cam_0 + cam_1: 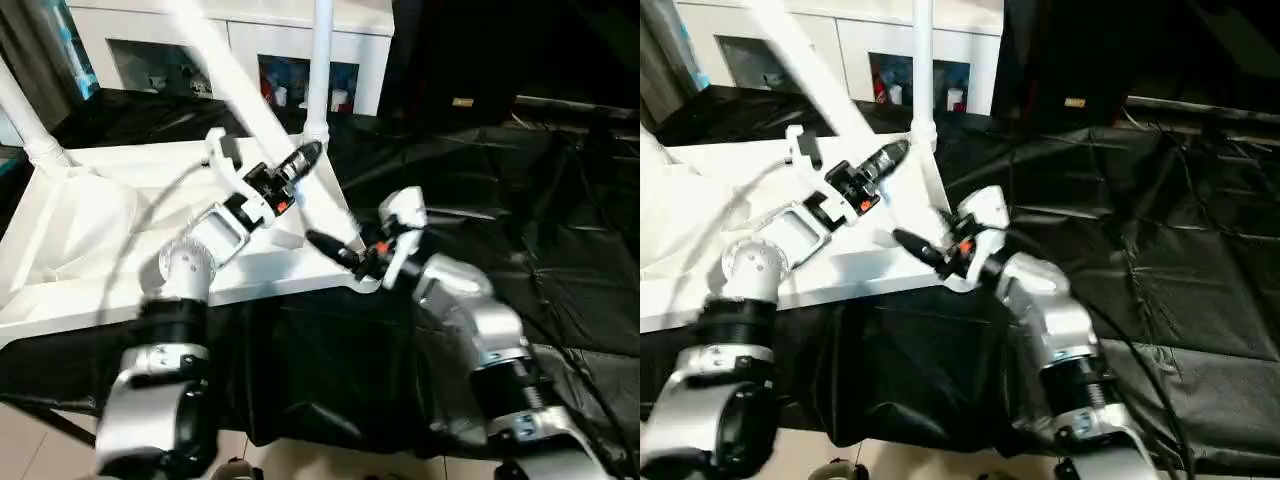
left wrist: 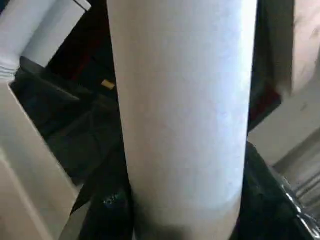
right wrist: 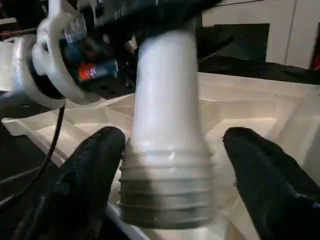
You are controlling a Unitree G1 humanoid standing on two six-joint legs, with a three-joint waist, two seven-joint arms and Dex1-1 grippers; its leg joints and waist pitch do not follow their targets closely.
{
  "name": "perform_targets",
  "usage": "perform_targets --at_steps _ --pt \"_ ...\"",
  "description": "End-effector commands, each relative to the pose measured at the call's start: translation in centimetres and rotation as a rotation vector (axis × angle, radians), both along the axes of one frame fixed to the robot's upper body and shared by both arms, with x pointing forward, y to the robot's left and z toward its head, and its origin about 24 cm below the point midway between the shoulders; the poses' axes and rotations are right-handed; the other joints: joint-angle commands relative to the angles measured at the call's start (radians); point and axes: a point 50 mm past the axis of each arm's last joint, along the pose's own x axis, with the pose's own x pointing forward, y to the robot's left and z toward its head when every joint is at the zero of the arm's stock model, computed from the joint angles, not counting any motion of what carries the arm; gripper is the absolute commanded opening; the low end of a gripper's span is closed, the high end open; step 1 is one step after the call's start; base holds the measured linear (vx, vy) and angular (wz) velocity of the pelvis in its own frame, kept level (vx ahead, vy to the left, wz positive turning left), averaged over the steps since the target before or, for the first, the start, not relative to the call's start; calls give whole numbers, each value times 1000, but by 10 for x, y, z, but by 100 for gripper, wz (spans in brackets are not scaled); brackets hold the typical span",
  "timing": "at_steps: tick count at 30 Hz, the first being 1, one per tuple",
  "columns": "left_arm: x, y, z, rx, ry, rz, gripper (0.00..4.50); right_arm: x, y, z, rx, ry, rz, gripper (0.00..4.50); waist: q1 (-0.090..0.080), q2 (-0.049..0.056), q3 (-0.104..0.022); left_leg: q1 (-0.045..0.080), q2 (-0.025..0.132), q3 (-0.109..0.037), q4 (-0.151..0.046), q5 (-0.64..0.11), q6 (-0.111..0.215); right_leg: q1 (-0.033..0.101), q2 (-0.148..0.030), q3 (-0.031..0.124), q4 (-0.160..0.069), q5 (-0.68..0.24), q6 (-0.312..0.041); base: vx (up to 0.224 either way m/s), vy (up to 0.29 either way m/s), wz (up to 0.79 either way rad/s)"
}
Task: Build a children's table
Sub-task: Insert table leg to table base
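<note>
The children's table top (image 1: 80,230) lies upside down on the black-draped work table. One white leg (image 1: 322,60) stands upright in the far right corner socket, and another leg (image 1: 20,110) rises at the far left. A third leg (image 1: 215,50) slants down toward the near right corner. My left gripper (image 1: 300,158) is shut on this slanted leg (image 2: 180,100) partway along it. My right gripper (image 1: 330,248) is at its lower end. The black fingers (image 3: 95,165) stand open on either side of the ribbed end (image 3: 165,195), with a gap showing on one side.
Black cloth (image 1: 520,200) covers the work table to the right and front. A white cabinet (image 1: 250,40) with open shelves stands behind the work table, with a dark box (image 1: 470,60) beside it. Pale floor (image 1: 20,440) shows below the near edge.
</note>
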Motion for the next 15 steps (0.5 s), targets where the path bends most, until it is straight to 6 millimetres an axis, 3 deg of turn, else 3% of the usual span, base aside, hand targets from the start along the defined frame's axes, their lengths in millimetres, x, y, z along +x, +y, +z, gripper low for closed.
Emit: perform_targets --at_steps 1,6,11,15 --pt "4 -9 15 60 -68 -43 202 -3 -10 6 14 3 31 377 1 11 -84 25 10 -9 -64 -230 12 62 -31 27 -62 -105 -213 0 0 0" --pt "8 -12 30 154 -139 -112 202 1 -41 19 -21 -2 6 377 10 9 -84 25 10 -8 -61 -226 2 62 -35 27 -62 -123 -222 0 0 0" --pt "3 -23 34 176 -162 -197 202 4 -42 27 -47 -9 18 377 7 5 -86 23 9 -6 -57 -206 5 63 -35 25 -58 -111 -238 0 0 0" --pt "-2 -37 36 189 -179 -272 201 5 -31 33 -41 7 85 377 8 -4 -86 21 10 -5 -56 -194 22 64 -37 25 -57 -108 -252 0 0 0"
